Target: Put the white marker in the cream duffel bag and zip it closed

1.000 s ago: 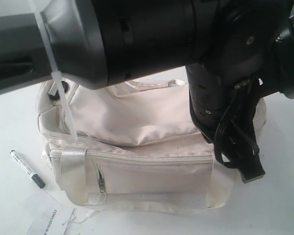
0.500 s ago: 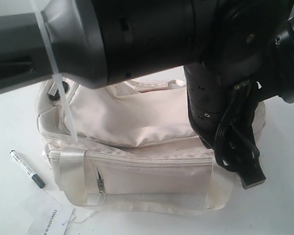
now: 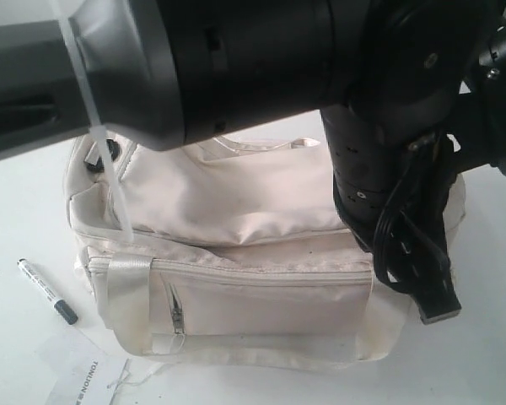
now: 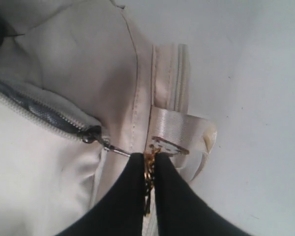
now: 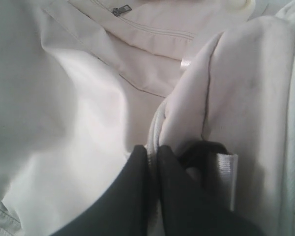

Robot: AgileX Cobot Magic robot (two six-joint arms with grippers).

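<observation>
Where the exterior view looks past two dark, blurred arm housings, the large soft cream fabric duffel bag [image 3: 236, 253] sits in the middle of the frame on the white tabletop [image 3: 489, 354]. Its front zip pocket faces the lower edge. The thin white marker [image 3: 46, 291] with a black cap end lies flat on the tabletop at the lower left, near the bag's left end but apart from it and outside the bag. A white printed paper sheet [image 3: 83, 381] lies in the bottom left corner, just below the marker.

The left arm [image 3: 194, 67] crosses the whole upper part of the frame, with a white plastic cable tie [image 3: 97, 143] hanging from it over the bag's upper left corner. The right arm [image 3: 371, 160] comes down at the right over the bag's right end, a looped black cable [image 3: 409, 253] dangling along it. Neither gripper shows in this view.

In the left wrist view, the left gripper [image 4: 149, 156] has its black fingers pressed together on a brass-coloured zipper pull [image 4: 148, 169], which runs from the dark metal zipper slider [image 4: 91, 135] on the bag's top zipper. A shiny cream webbing handle [image 4: 176, 132] lies just beside the fingertips.

In the right wrist view, the right gripper [image 5: 152, 149] is pinched shut on a rounded seam fold of the bag's cream fabric.
</observation>
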